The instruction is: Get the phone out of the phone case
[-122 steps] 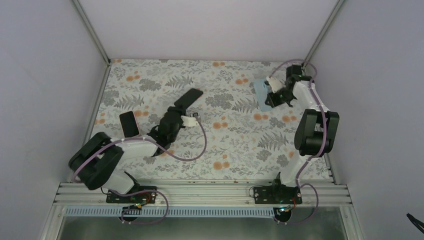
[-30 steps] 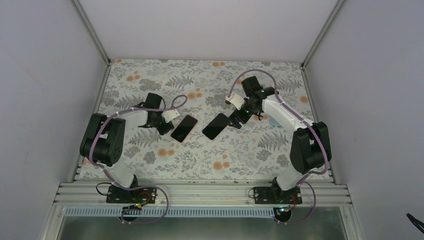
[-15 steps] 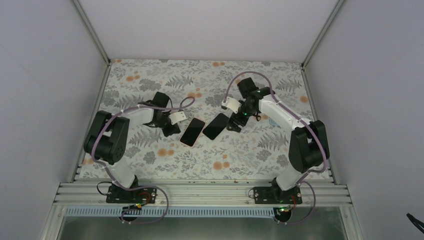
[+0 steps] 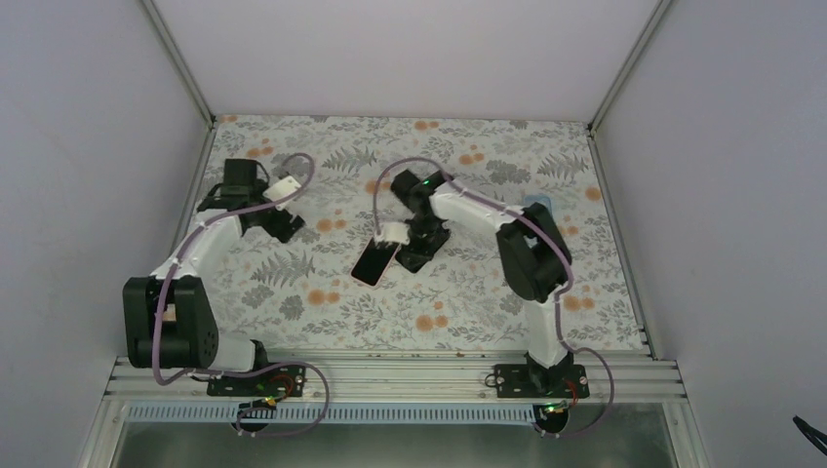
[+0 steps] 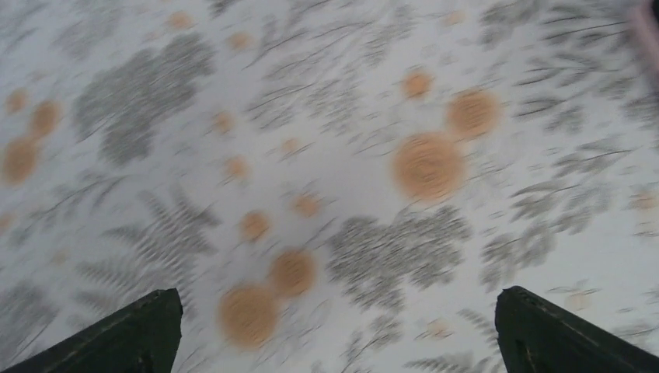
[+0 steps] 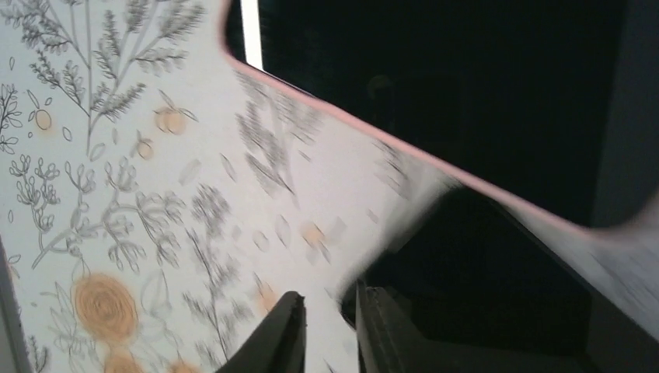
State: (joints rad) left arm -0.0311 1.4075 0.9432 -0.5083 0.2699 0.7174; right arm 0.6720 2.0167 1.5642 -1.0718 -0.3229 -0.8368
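The black-screened phone (image 4: pixel 372 261) is seen lying flat on the floral-printed cloth worktop (image 4: pixel 458 302), out of its phone case, so the two have already been separated. It is placed directly under and just ahead of the right tool (image 4: pixel 395 242). In the wrist view the phone's pink rim is seen running slantwise just beyond that tool's fingertips (image 6: pixel 294 305). These fingertips are drawn close together, with only a narrow slit between them. Whether anything is pinched there cannot be told, since the view is blurred. The flat black case (image 4: pixel 422 250) is found beneath the same tool, just beside the phone; contact between the two cannot be judged.

The left tool (image 5: pixel 338 299) is spread wide and holds nothing. It is held over bare cloth, well apart from the phone.

The step in hand is judged to be getting a hold on the case.
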